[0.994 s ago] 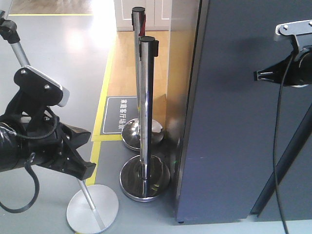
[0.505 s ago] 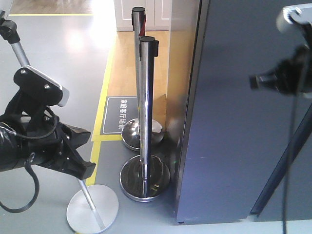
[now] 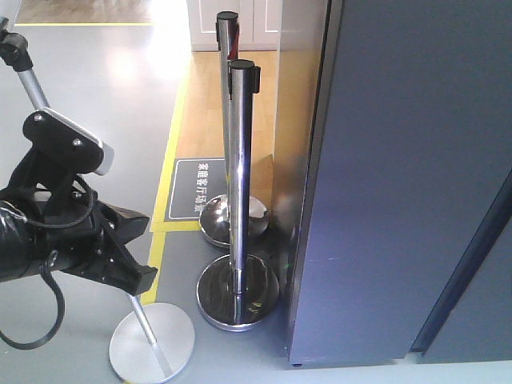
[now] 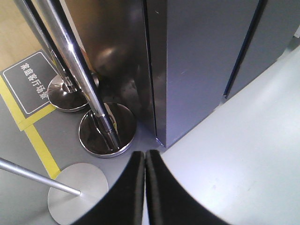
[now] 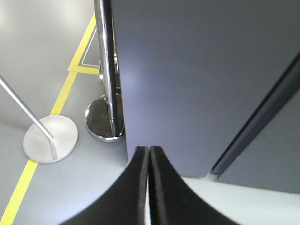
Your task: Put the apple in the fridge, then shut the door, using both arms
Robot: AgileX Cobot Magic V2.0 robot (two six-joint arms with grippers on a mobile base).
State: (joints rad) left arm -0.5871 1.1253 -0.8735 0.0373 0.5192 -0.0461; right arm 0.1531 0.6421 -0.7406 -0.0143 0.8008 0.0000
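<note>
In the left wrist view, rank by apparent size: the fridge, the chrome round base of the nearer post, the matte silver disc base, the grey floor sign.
1. fridge, by far.
2. chrome round base and matte silver disc base: too alike to rank.
3. grey floor sign: cut by the posts and frame edge, so unsure.

The fridge (image 3: 400, 184) stands on the right of the front view, its door (image 3: 416, 160) flush against the cabinet, and the adjacent panel (image 3: 480, 312) sits further right beyond a slanted seam. Just left of the fridge's near corner stands a stanchion post (image 3: 240, 176) on its round base (image 3: 238, 292), with a second stanchion (image 3: 227, 104) right behind it. A floor sign (image 3: 198, 188) lies on the floor behind those bases. Left and nearer, the slanted pole (image 3: 24, 76) runs down to a flat disc base (image 3: 152, 342). The left arm (image 3: 56, 232) hangs in front of that pole, well apart from the fridge
</note>
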